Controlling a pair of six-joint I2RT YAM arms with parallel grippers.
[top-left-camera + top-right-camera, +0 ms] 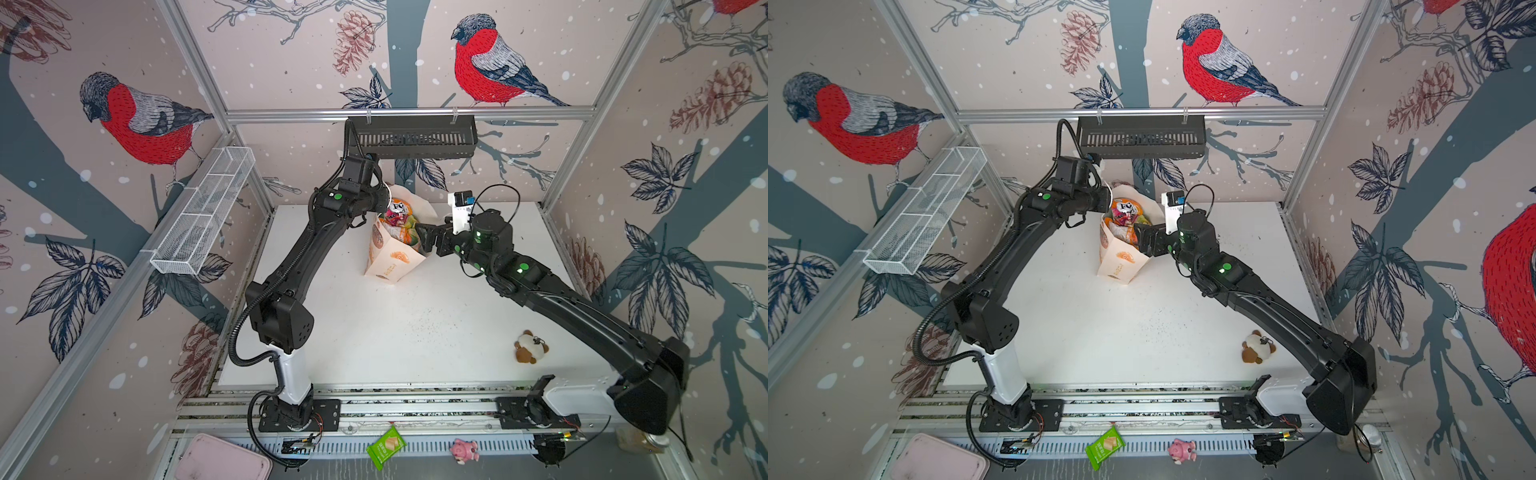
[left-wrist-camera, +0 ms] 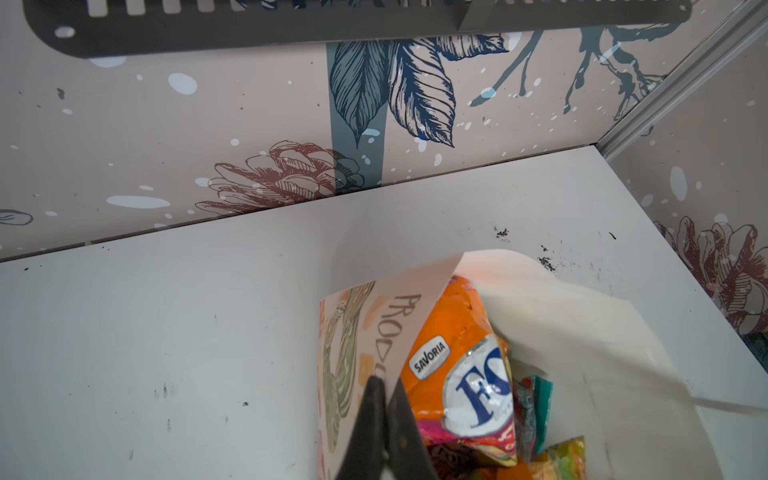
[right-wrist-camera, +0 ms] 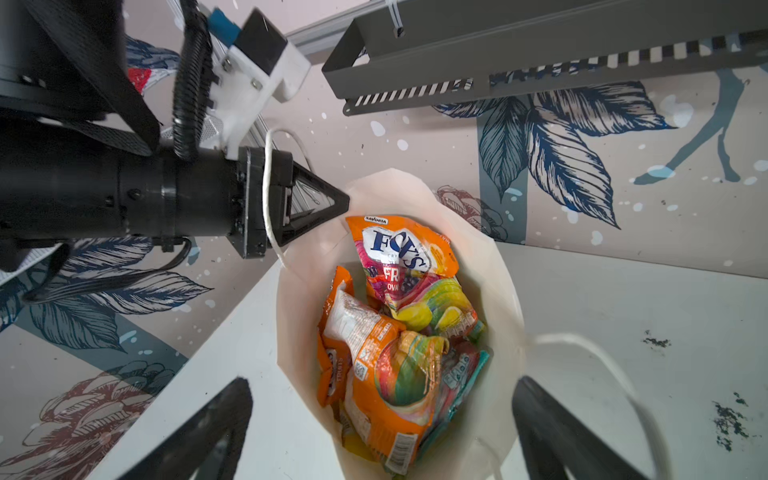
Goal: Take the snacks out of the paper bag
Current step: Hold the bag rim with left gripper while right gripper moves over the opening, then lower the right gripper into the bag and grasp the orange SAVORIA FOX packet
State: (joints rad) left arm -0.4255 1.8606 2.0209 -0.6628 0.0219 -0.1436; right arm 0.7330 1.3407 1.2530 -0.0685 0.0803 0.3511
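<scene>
The bag (image 1: 392,264) stands near the back of the bench (image 1: 415,332), with the snacks (image 3: 399,324) packed inside. The left pincer (image 3: 340,201) is clamped on its rim. The right pincer (image 3: 382,386) hangs wide open and empty over the mouth. A descending finger could snag the paper wall or the cord handle (image 3: 602,361) and tip the bag, and slick foil may slip free.
</scene>
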